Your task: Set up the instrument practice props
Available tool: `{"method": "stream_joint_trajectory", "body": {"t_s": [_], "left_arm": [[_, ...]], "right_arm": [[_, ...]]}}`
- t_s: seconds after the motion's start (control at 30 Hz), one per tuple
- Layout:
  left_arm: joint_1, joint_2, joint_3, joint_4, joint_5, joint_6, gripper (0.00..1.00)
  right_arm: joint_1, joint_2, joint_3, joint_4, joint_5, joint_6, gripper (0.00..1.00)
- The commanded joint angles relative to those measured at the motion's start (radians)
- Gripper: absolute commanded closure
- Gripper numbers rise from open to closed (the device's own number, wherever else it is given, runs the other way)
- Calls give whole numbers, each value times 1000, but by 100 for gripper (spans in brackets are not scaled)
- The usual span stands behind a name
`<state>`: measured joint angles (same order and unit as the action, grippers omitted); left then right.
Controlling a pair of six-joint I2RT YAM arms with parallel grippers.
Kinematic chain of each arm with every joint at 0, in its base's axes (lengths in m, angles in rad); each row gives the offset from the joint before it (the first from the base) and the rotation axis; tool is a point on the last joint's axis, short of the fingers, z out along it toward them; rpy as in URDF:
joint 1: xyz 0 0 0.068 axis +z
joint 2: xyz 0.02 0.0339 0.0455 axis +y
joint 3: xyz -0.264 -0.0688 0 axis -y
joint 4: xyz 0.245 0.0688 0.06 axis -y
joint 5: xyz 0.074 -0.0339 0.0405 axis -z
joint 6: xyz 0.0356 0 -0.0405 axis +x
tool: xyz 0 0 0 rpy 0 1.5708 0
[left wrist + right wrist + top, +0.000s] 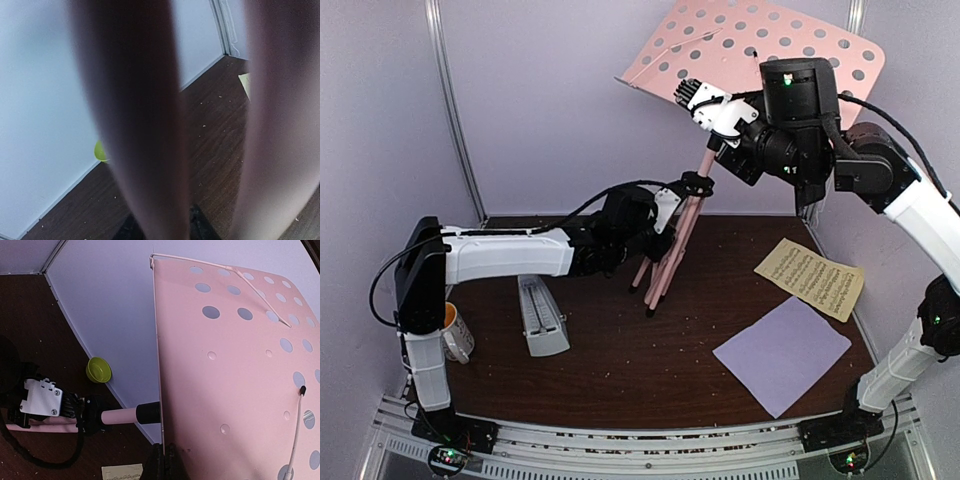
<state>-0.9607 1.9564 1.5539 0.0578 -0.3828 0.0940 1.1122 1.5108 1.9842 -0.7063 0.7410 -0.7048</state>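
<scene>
The pink music stand stands at the back of the table on its tripod legs (658,272), its perforated desk (770,45) tilted up high. My left gripper (665,212) is closing on the stand just below the leg hub. In the left wrist view a blurred pink leg (145,125) fills the gap between my dark fingers (202,227). My right gripper (705,100) is shut on the desk's lower edge (161,405), pinching it thinly. The pale-yellow page (810,277) and the lavender page (782,352) lie flat at the right. The grey metronome (542,318) stands at the left.
A white mug (455,332) sits by the left arm's base. A lime-green bowl (98,369) lies against the back wall, also in the left wrist view (100,151). Walls enclose the table at the back and sides.
</scene>
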Motion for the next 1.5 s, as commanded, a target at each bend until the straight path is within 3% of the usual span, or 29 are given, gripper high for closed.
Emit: {"method": "stream_joint_trajectory", "body": {"t_s": [0.0, 0.17, 0.33, 0.47, 0.67, 0.8, 0.97, 1.1, 1.27, 1.4, 1.47], "left_arm": [[-1, -18, -78, 57, 50, 147, 73], [-7, -44, -158, 143, 57, 279, 79], [-35, -20, -232, 320, -93, 533, 84], [-20, -16, -250, 384, -105, 516, 90], [-14, -6, -269, 393, -65, 431, 87], [-15, -1, -291, 412, -97, 396, 77], [-16, -32, -314, 406, -108, 323, 41], [-16, -89, -372, 418, -87, 269, 32], [-16, -162, -454, 425, -47, 228, 26], [-16, -214, -501, 430, -17, 192, 8], [-16, -232, -521, 432, -2, 175, 4]], "right_arm": [[29, -113, 111, 345, -25, -2, 100], [38, -105, 127, 333, -25, -48, 100], [48, -89, 156, 335, -37, -86, 100], [58, -67, 181, 341, -46, -148, 100], [70, -43, 182, 346, -73, -210, 100], [71, -38, 148, 359, -103, -214, 100], [83, -34, 72, 418, -111, -221, 100], [97, -36, -1, 497, -108, -257, 100], [124, -40, -88, 591, -88, -336, 100], [142, -46, -174, 686, -73, -400, 100], [152, -46, -204, 721, -67, -418, 100]]}}
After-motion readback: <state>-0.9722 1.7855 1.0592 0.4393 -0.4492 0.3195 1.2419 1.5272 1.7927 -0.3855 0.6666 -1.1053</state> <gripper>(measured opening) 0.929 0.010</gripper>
